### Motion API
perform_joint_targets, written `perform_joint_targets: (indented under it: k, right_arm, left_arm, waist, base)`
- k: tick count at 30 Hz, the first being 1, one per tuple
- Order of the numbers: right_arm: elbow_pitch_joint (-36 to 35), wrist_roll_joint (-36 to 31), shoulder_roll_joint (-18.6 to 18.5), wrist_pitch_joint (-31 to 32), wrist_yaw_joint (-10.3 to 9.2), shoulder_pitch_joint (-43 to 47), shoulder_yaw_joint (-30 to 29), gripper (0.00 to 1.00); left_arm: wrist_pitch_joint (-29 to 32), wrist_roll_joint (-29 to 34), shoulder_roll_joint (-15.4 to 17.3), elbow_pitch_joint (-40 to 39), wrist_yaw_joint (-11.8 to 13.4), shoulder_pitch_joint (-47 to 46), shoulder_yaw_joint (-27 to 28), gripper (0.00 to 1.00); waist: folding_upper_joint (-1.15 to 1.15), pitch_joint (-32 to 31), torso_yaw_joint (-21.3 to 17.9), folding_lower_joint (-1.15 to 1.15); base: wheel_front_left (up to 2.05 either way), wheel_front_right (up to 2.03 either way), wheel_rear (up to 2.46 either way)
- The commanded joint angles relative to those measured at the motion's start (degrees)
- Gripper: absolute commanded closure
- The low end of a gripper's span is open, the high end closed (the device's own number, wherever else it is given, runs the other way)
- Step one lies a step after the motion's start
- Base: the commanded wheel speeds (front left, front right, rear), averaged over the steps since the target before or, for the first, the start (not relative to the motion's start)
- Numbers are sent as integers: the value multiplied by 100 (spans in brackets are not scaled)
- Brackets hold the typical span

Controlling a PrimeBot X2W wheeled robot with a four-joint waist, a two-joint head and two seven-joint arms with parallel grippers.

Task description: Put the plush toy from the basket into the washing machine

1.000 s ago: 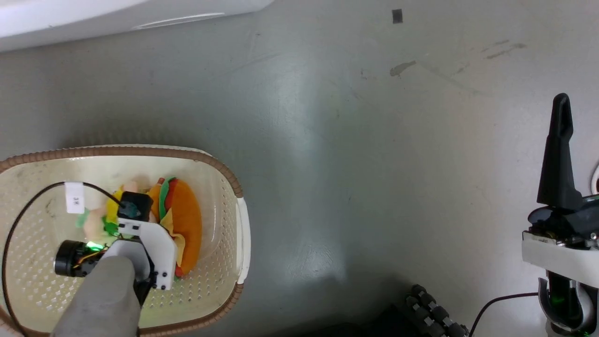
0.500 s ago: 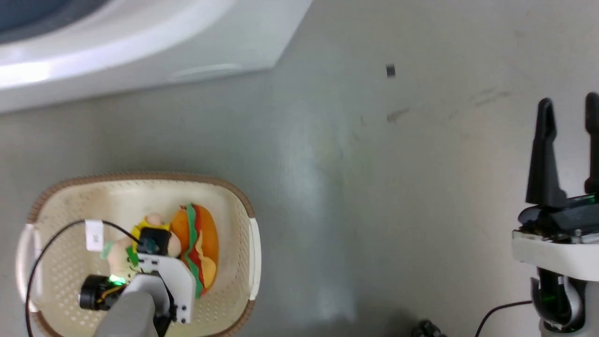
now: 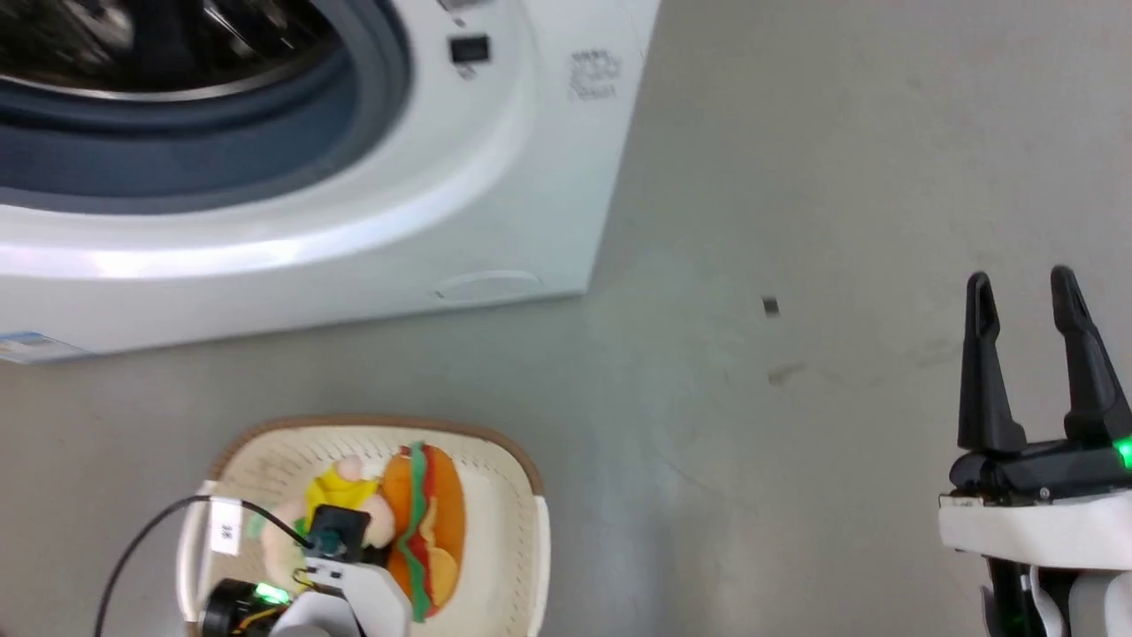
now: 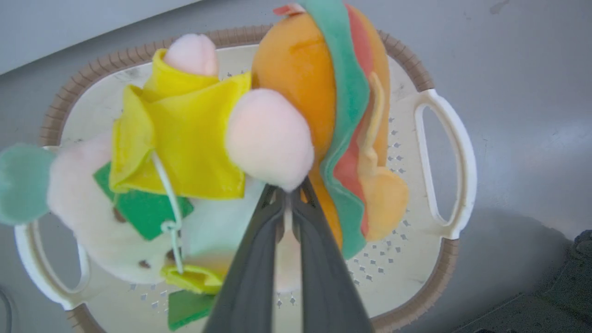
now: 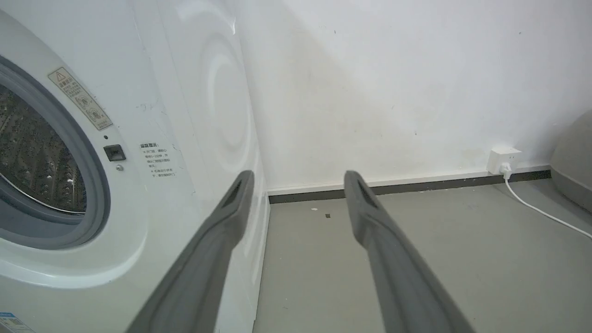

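Plush toy (image 4: 296, 88): an orange hamburger with green, red and yellow layers, joined to pale pink and yellow parts, with a green tag. It is sitting within the outline of the basket (image 3: 371, 425). It is apparently hanging a little above the bottom, since in the left wrist view the bun is overlapping the brown rim.

Left hand (image 4: 287, 194): its fingers are nearly meeting, pinching a fold of pale fabric just under a pink ball beside the bun.

Right hand (image 3: 1019, 281): its fingers are standing apart and gripping nothing, over bare floor (image 3: 796, 177), well apart from the basket.

Washing machine (image 3: 495, 177): it is standing beyond the basket, its drum mouth showing inside a grey ring.

Handling, as judged: the toy is looking light, soft and squashy, likely sagging from so small a pinch, with the bulkier bun pulling sideways. A deeper hold across the join of bun and pink body is looking safer than loose felt or the tag.
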Motion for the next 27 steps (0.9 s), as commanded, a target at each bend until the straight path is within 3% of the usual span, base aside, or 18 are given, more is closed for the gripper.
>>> perform_joint_targets:
  k: [1,16,27]
  right_arm:
    - [24,-31,-1,-25,-4,91,-13,0]
    - [140,-32,-1,-25,-4,678,-33,0]
    - [101,-51,-1,-25,-4,793,0,0]
  left_arm:
    - [-60,15,-36,-96,-31,106,-21,100]
    - [-72,71,84,-2971,288,1332,344,100]
    - [-73,267,175,-4887,478,1860,685,100]
  waist:
    - [0,-443,306,0]
    - [0,-1420,763,0]
    - [0,-1620,761,0]
  base:
    - [0,0,0]
    - [0,0,0]
    - [0,0,0]
